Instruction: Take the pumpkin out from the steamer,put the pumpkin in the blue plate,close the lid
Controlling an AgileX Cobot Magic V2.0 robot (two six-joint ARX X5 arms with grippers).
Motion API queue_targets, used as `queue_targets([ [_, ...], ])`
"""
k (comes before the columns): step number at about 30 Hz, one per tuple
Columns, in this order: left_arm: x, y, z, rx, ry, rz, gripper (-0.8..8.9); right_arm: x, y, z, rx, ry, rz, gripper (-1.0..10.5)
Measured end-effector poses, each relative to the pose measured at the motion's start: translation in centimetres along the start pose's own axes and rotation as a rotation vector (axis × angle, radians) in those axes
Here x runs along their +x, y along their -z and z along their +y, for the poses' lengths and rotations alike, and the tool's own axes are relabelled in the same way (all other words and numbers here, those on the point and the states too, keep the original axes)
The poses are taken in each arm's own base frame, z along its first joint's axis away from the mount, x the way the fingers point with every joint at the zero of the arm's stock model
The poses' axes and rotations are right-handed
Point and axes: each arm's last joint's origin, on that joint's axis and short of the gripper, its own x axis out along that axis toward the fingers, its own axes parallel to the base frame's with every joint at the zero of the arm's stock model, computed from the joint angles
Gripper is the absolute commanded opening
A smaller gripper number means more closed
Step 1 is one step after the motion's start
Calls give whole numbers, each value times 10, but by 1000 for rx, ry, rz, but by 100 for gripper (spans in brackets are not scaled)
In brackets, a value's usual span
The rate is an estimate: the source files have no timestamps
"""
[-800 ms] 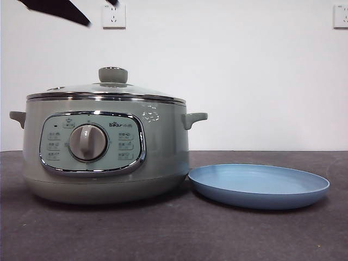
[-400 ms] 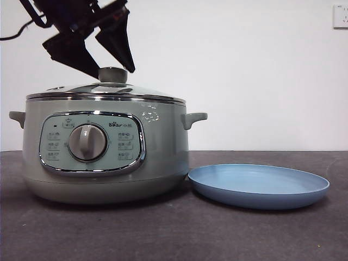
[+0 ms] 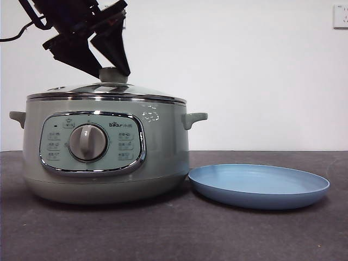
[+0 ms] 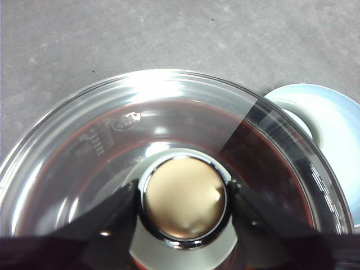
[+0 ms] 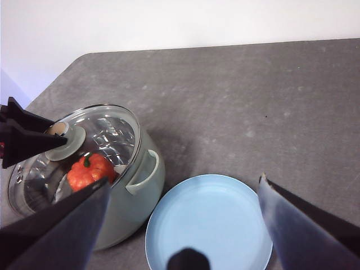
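Straddling the lid's [image 3: 106, 88] knob, the left claw [image 4: 183, 205] stands parted, jaws just beside it, nothing gripped. An off-centre pinch could let the glass slip. The pumpkin [image 5: 90, 171] sits inside the steamer [image 3: 106, 147]; the blue plate [image 3: 259, 185] lies beside. The right claw [image 5: 183, 225] waits, released.

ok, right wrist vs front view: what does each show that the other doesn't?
Right wrist only: the pumpkin inside the steamer, seen through the glass lid, and the right gripper, open above the blue plate. Front only: the steamer's dial and button panel, plus a wall socket. Both: the left gripper around the lid's knob, lid on.
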Motion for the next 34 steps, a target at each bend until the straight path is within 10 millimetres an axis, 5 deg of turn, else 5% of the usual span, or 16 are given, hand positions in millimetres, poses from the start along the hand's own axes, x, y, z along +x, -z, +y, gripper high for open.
queue_targets([
  [13, -10, -3, 0, 14, -35, -55, -9, 0, 0, 0, 1, 0, 1, 437],
  [22, -87, -14, -10, 35, -128, -292, -9, 26, -5, 4, -5, -170, 26, 437],
  [28, -140, -3, -15, 24, -231, -360, -9, 71, -4, 22, -33, -310, 92, 444],
  [34, -187, 15, -20, 4, -364, -419, -9, 121, 3, 54, -85, -402, 207, 570],
])
